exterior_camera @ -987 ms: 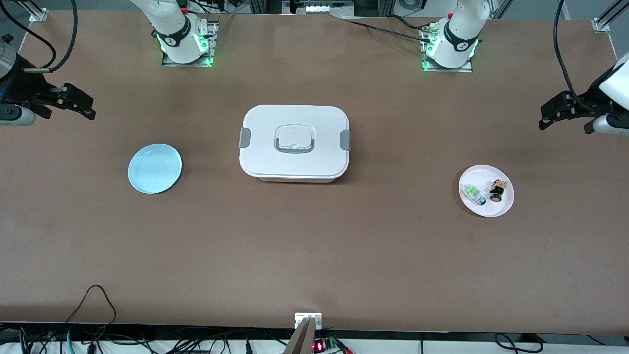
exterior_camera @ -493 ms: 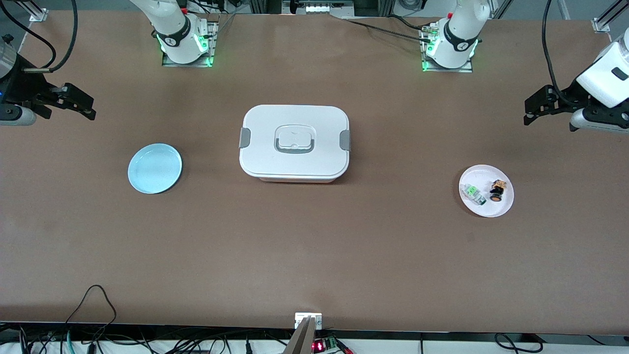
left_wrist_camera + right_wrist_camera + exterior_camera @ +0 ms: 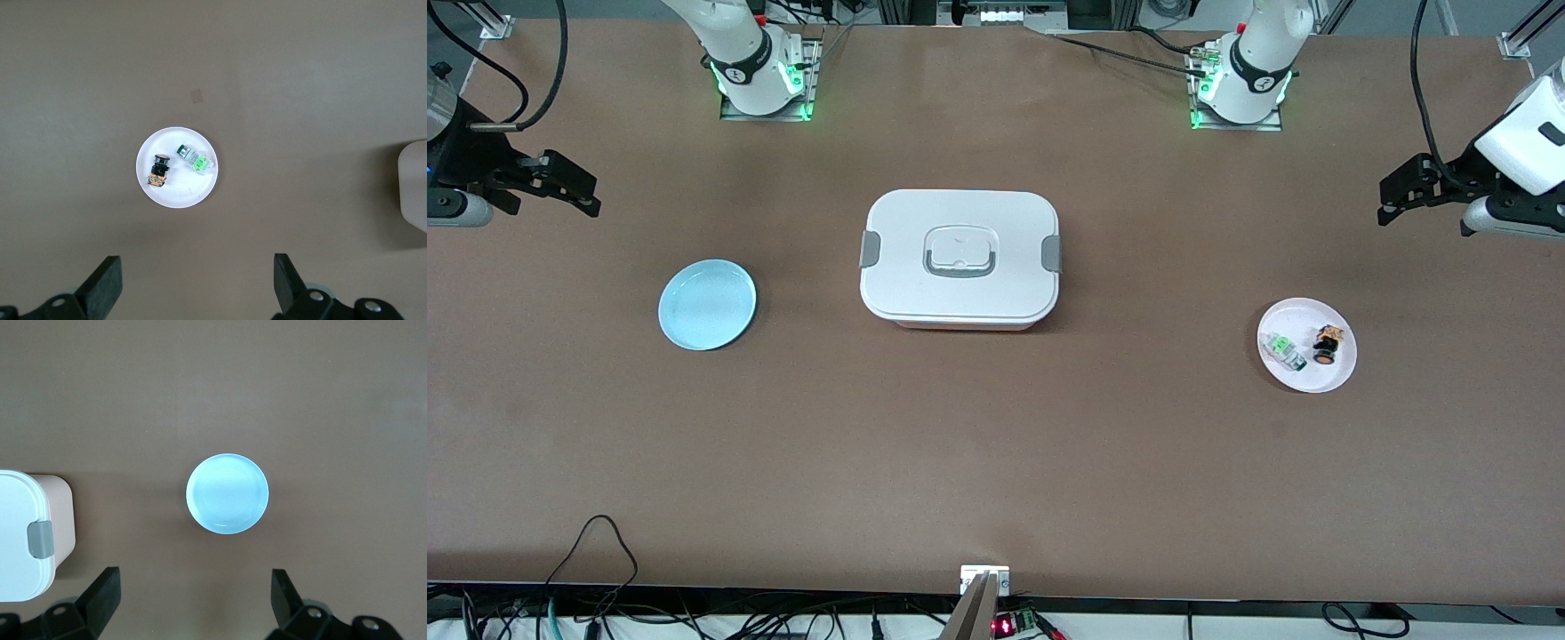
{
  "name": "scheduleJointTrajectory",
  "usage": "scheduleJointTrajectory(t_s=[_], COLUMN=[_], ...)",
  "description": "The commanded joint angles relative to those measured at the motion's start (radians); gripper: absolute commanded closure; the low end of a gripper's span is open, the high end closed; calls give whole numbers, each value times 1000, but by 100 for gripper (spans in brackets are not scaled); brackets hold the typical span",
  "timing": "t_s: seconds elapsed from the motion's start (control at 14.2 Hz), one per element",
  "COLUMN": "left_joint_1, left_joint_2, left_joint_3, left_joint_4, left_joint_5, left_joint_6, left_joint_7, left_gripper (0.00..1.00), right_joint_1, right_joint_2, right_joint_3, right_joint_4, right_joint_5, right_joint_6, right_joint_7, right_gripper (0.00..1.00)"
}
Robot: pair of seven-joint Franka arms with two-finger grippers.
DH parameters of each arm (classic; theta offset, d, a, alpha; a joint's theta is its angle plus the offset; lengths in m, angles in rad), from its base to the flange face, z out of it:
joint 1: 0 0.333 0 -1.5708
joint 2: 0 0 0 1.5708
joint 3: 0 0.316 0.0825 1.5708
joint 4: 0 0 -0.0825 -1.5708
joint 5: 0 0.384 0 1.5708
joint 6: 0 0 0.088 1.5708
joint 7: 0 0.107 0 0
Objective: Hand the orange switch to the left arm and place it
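Observation:
The orange switch lies on a small white plate toward the left arm's end of the table, beside a green-and-white component. The left wrist view shows the switch on the plate too. My left gripper is open and empty, up over bare table at that end, apart from the plate; it also shows in the left wrist view. My right gripper waits open and empty over the right arm's end, and shows in the right wrist view. The white box stands mid-table.
A light blue plate lies empty between the box and the right arm's end; it shows in the right wrist view with a corner of the box. The box edge shows in the left wrist view.
The left gripper has shifted a little toward the middle of the table and risen slightly. The right arm has not moved.

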Motion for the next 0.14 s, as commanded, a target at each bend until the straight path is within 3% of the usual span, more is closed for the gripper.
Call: scheduleJointTrajectory(t_s=[0.0,0.07], left_joint_1=[-15,-15], left_joint_2=[3,2], left_joint_3=[12,11], left_joint_4=[24,24], left_joint_5=[3,3], left_joint_6=[-25,-25], left_joint_7=[-81,-86], left_gripper=[0,0], right_joint_1=[-10,-10], right_joint_2=[-11,-11], right_joint_3=[8,8], right_joint_4=[3,3], right_joint_5=[16,16], right_joint_6=[-18,-18], right_joint_7=[-14,-14], right_gripper=[0,0])
